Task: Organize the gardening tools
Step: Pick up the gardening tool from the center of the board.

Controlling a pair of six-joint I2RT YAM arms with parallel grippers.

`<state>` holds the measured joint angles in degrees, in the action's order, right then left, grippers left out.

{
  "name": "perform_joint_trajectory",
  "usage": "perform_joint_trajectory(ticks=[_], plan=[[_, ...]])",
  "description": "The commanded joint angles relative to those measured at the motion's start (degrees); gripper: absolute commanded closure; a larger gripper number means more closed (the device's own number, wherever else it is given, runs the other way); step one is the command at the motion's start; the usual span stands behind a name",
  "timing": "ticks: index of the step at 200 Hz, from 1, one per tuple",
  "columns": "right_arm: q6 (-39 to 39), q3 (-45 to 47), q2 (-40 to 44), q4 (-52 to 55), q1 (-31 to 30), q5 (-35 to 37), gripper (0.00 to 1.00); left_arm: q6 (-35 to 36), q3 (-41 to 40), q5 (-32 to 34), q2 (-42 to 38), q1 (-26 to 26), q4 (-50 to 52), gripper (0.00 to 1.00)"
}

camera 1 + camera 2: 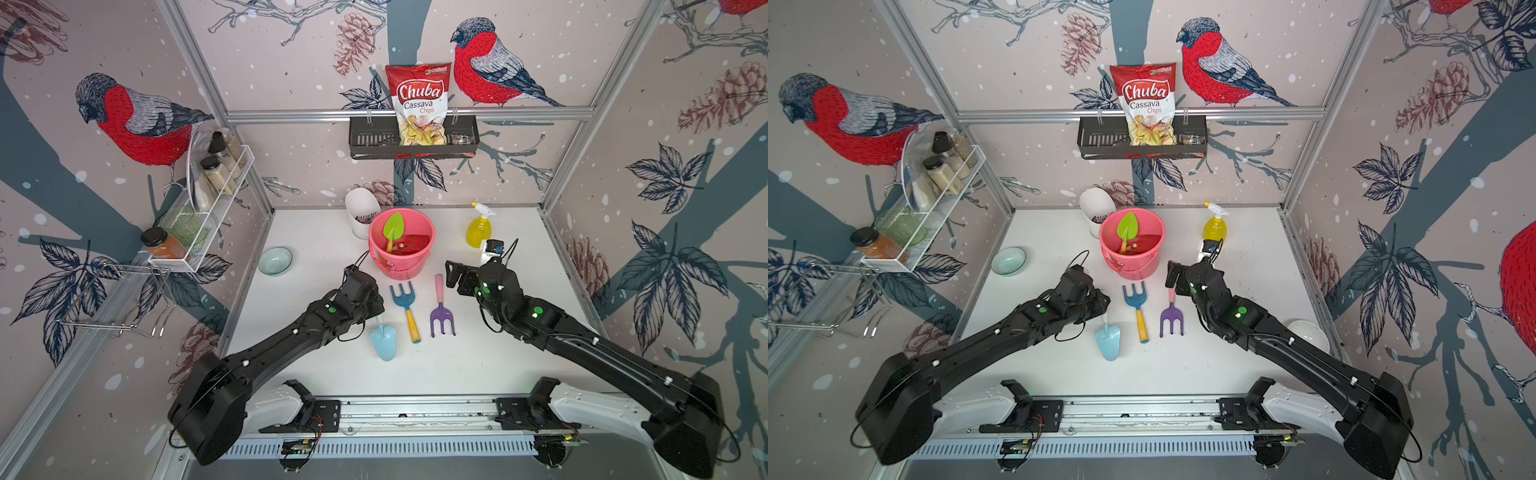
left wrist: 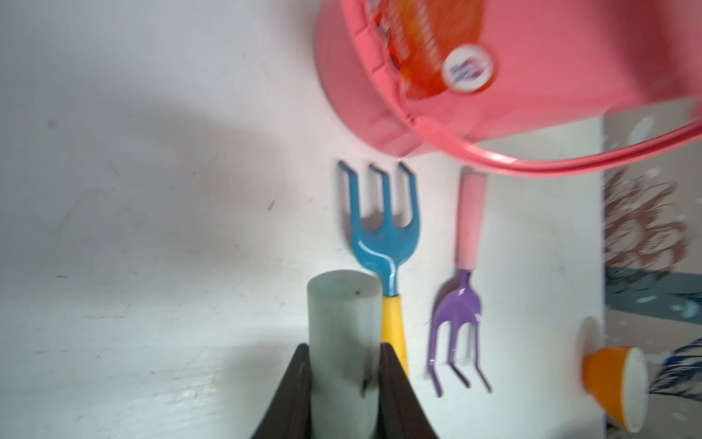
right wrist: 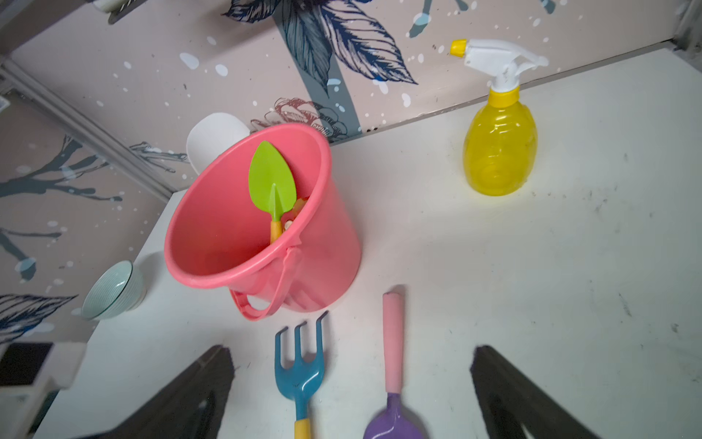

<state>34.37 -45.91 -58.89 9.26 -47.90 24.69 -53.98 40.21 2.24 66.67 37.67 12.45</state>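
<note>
Left tool (image 2: 343,349) clamped on trowel (image 2: 343,304) handle; blue fork (image 2: 380,232) just beside.

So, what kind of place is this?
Probably a robot test booth, not a garden: wallpapered panels in an aluminium frame, left arm and right arm at a white table, a toy fork near a pink bucket.

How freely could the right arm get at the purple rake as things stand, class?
Probably yes. The right gripper hangs, jaws wide open, close by the purple rake. Nothing lies on its pink handle, and the blue fork and pink bucket sit apart from it.
</note>
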Motion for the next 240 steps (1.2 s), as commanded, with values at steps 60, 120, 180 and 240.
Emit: perform_joint_trajectory(ticks=[60, 120, 180, 240], plan=[[-8.57, 7.09, 11.18, -9.34, 0.05, -27.03, 0.00, -17.71, -0.12, 4.52, -7.94, -2.33, -26.31, 1.00], [-8.33, 9.75, 9.35, -16.33, -0.36, -39.65, 0.00, -27.67, -1.61, 7.04, -10.41, -2.43, -35.29, 1.00], [-12.31, 4.65, 1.77, -19.74, -3.39, -41.83, 0.02, -29.36, -2.31, 7.05, -11.93, -2.34, -34.91, 1.00], [-14.63, 0.74, -4.39, -20.55, -5.63, -40.13, 0.21, -30.49, -3.21, 6.52, -11.84, -2.25, -36.90, 1.00]])
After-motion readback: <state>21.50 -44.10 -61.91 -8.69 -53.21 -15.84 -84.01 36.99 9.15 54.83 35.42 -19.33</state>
